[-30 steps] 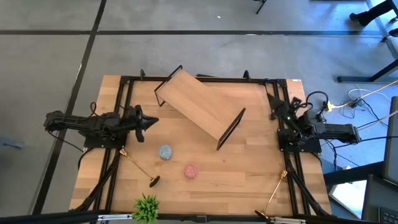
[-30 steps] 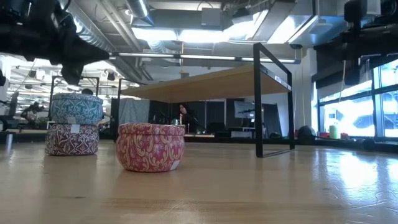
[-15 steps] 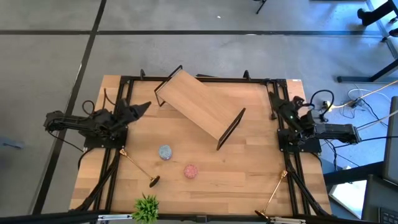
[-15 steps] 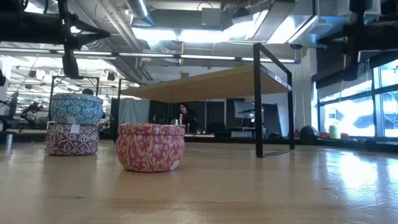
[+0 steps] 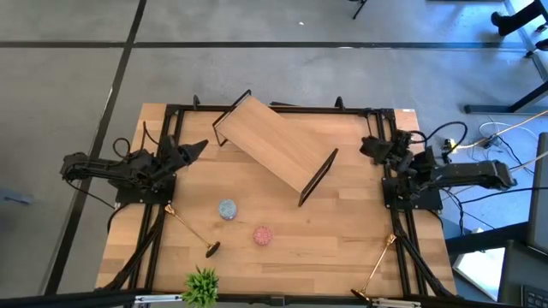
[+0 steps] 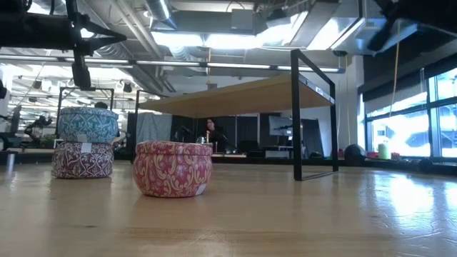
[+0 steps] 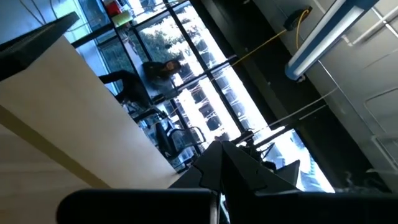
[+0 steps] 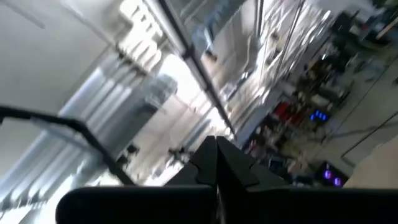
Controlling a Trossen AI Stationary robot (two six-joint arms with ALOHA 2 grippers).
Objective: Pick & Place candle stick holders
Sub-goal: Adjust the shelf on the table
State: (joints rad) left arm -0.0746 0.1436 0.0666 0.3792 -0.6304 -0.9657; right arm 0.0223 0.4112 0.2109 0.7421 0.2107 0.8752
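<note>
**Both arms raised at the table sides, holders lying untouched**

Toward the near edge from your left gripper (image 5: 199, 145), whose jaws are pressed together and hold nothing, one candle stick holder (image 5: 190, 229) lies flat on the table (image 5: 342, 239). Its long axis runs diagonally: the gold end sits below the left arm's base, and the dark round foot points toward the near edge and the middle. Your right gripper (image 5: 366, 145) is also closed and empty, raised at the right side of the table. Well toward the near edge from it, a second gold holder (image 5: 377, 267) lies flat, slanting from beside the right frame down to the near edge, where its foot is cut off from sight. You can make out only these two holders.

Between the grippers stands a wooden shelf (image 5: 274, 141) on black legs, turned at an angle. Nearer you sit a blue tin (image 5: 227, 209), a pink tin (image 5: 262, 234) and a small green plant (image 5: 202, 286). From table height the holders are hidden, and no writing is readable on the tins.
</note>
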